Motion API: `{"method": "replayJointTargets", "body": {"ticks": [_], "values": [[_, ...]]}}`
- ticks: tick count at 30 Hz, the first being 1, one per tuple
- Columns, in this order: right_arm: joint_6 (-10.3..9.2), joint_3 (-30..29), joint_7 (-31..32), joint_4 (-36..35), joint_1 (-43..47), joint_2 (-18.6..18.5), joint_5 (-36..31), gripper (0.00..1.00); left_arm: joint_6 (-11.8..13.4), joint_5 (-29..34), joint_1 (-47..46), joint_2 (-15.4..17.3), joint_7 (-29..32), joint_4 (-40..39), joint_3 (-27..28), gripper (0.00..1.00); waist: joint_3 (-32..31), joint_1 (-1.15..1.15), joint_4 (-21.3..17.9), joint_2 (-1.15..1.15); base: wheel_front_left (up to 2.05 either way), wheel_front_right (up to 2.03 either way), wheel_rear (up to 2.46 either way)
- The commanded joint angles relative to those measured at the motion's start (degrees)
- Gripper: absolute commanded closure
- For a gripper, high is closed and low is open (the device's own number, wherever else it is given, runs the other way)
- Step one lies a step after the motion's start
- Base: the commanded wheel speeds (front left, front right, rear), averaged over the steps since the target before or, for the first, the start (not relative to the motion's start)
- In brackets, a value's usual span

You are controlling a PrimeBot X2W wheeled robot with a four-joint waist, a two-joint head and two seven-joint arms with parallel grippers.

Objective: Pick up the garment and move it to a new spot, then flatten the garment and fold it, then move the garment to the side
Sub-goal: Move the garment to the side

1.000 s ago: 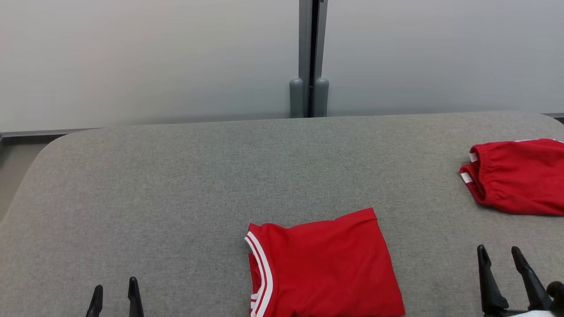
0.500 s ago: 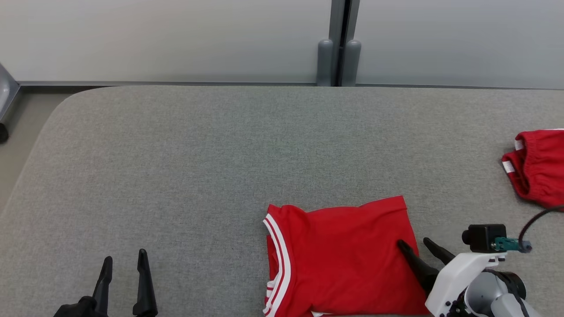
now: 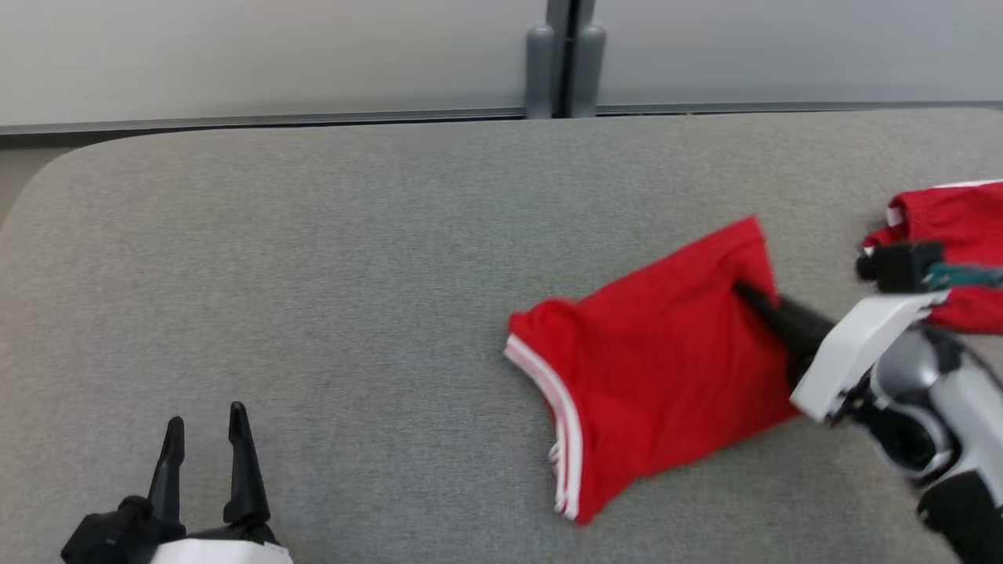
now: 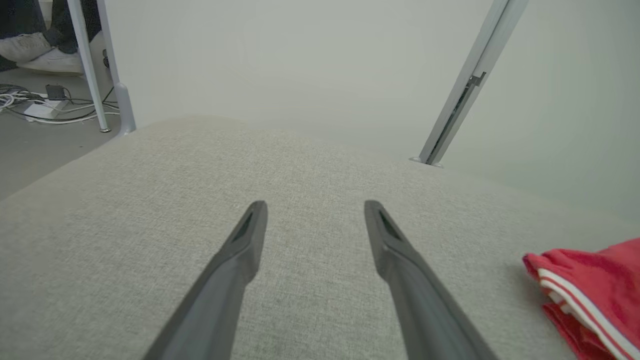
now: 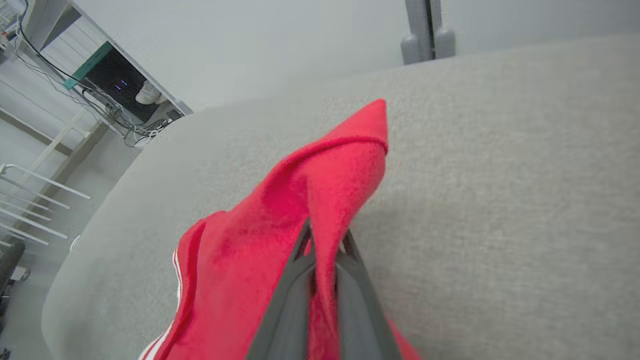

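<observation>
Grey padded table (image 3: 313, 258): folded red garment (image 3: 658, 368) right of centre, one corner raised, pinched in my right gripper (image 3: 744, 291), jaws clamped on cloth, likely for moving it aside. My left gripper (image 3: 205, 415) parked, jaws wide.

The left gripper (image 4: 315, 206) rises from the bottom centre, its dark fingers spread wide over the grey surface (image 4: 125, 210). A red garment (image 4: 595, 280) with white stripes lies at lower right.

Garment (image 3: 666, 368) of matt cloth — table (image 3: 313, 274) covering coarse, perhaps woven.
</observation>
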Motion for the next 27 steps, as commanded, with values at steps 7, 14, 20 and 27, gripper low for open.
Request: {"method": "replayJointTargets", "body": {"ticks": [7,14,20,27], "values": [[0.06,-3.7,4.4,-2.2,-12.4,-13.7,-0.8,1.00,-1.1,1.9,-7.7,0.3,-0.1,0.6,-3.4,0.00,7.5,0.00,-8.5,0.00,0.00,0.00,0.00],[0.06,-6.7,3.2,1.5,-19.0,-19.5,0.0,1.00,-0.5,3.0,-12.5,0.3,-0.1,2.3,-6.9,0.00,9.9,0.00,-7.6,0.00,0.00,0.00,0.00],[0.02,-6.3,3.1,7.7,-22.1,-23.5,-3.7,0.79,-0.7,3.1,-11.3,0.2,-0.1,2.9,-7.0,0.00,10.5,0.00,-7.0,0.00,0.00,0.00,0.00],[0.04,-6.9,-2.6,11.7,-24.0,-27.6,-14.7,0.00,-0.9,3.0,-9.7,0.2,-0.1,2.1,-6.0,0.00,9.9,0.00,-7.5,0.00,0.00,0.00,0.00]]}}
